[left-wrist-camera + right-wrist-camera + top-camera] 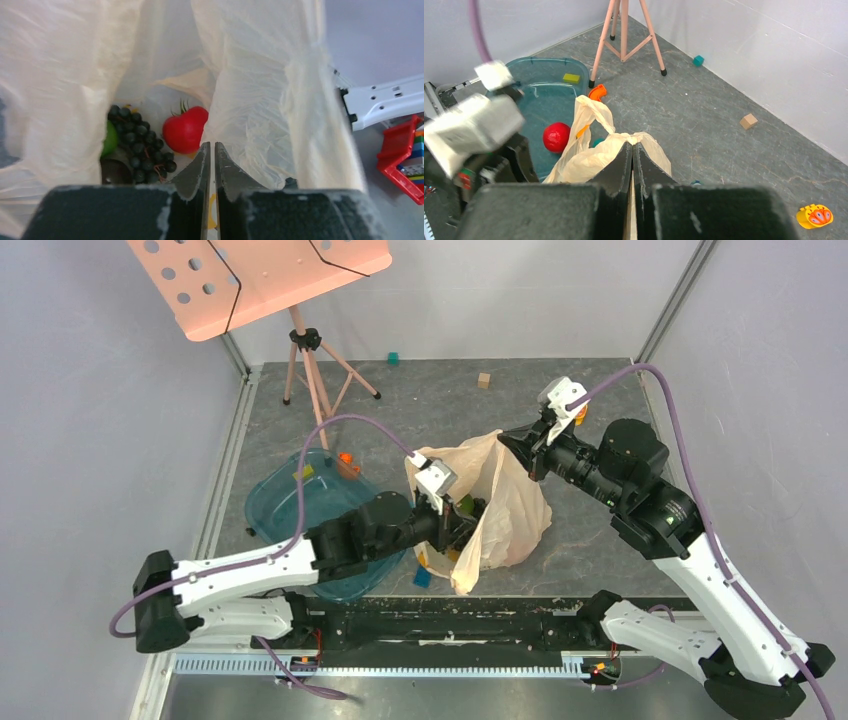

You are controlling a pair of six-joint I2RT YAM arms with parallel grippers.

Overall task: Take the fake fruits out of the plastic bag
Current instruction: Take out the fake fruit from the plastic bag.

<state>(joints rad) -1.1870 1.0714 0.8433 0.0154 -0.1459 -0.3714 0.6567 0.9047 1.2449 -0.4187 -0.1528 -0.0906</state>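
Observation:
The peach-beige plastic bag [505,510] stands mid-table, its mouth facing my left arm. My right gripper [512,445] is shut on the bag's gathered top [631,139] and holds it up. My left gripper [210,146] reaches into the mouth, its jaws closed to a thin slit with nothing between them. Deep inside lie a glossy red fruit [186,129] and a bunch of dark grapes [137,145] beside a green piece [109,140]. Another red fruit [556,136] rests in the teal tray [544,95].
The teal tray [285,505] lies left of the bag under my left arm, holding a yellow-green block [571,78]. An orange piece [347,458], a blue block [422,578], a wooden block [484,380], a teal block [394,358] and a music stand's tripod [312,380] stand around.

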